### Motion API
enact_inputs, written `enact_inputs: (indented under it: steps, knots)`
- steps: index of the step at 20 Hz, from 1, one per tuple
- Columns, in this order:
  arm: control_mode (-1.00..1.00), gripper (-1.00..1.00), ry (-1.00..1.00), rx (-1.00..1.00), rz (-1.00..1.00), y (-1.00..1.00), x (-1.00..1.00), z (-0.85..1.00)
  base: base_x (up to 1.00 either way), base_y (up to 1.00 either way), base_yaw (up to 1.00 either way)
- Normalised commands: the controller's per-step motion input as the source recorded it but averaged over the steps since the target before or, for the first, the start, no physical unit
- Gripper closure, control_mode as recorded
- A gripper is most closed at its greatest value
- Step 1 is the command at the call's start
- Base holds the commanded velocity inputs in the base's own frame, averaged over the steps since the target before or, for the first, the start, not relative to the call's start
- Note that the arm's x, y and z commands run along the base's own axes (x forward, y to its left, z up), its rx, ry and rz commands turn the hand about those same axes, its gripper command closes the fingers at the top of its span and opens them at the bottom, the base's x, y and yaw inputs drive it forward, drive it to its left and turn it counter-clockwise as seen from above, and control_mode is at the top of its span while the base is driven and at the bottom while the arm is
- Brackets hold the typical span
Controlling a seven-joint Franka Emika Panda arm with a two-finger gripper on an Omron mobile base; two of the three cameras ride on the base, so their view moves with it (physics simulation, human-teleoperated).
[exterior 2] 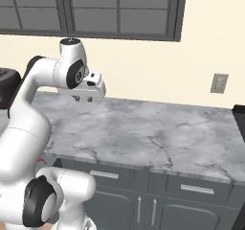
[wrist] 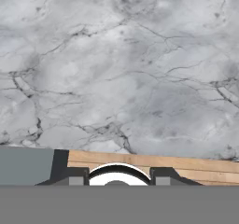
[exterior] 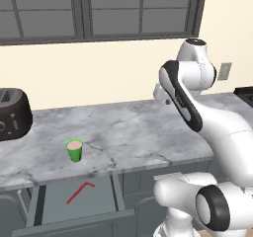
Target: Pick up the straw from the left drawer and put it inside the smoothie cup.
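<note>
One straw point(exterior: 80, 192), thin, red, bent-tipped, lies flat in the open left drawer point(exterior: 106, 201) | smoothie cup point(exterior: 74, 150), green, pinkish fill, upright on marble counter point(exterior: 138, 132) at the straw's 12 o'clock | gripper point(exterior 2: 82, 98) over the counter, apparently empty; finger spread unclear.

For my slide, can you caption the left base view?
Red straw lying in the open left drawer, green smoothie cup on the counter above.
</note>
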Motion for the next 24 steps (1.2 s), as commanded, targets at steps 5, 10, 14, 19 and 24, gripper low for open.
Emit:
enact_inputs:
  steps: [5, 10, 14, 19, 24]
  knots:
    - [-1.0, -1.0, 0.0, 0.0, 0.0, -0.11, -0.35, -0.05, 0.0, 0.0, 0.0]
    - [-1.0, -1.0, -0.07, 0.0, 0.0, -0.46, -0.74, -0.23, 0.0, 0.0, 0.0]
    - [-1.0, -1.0, -0.06, 0.0, 0.0, -0.23, -0.41, -0.22, 0.0, 0.0, 0.0]
    - [-1.0, -1.0, 0.0, 0.0, 0.0, 0.0, 0.0, 0.0, 0.0, 0.0, 0.0]
    - [1.0, -1.0, 0.0, 0.0, 0.0, 0.0, 0.0, 0.0, 0.0, 0.0, 0.03]
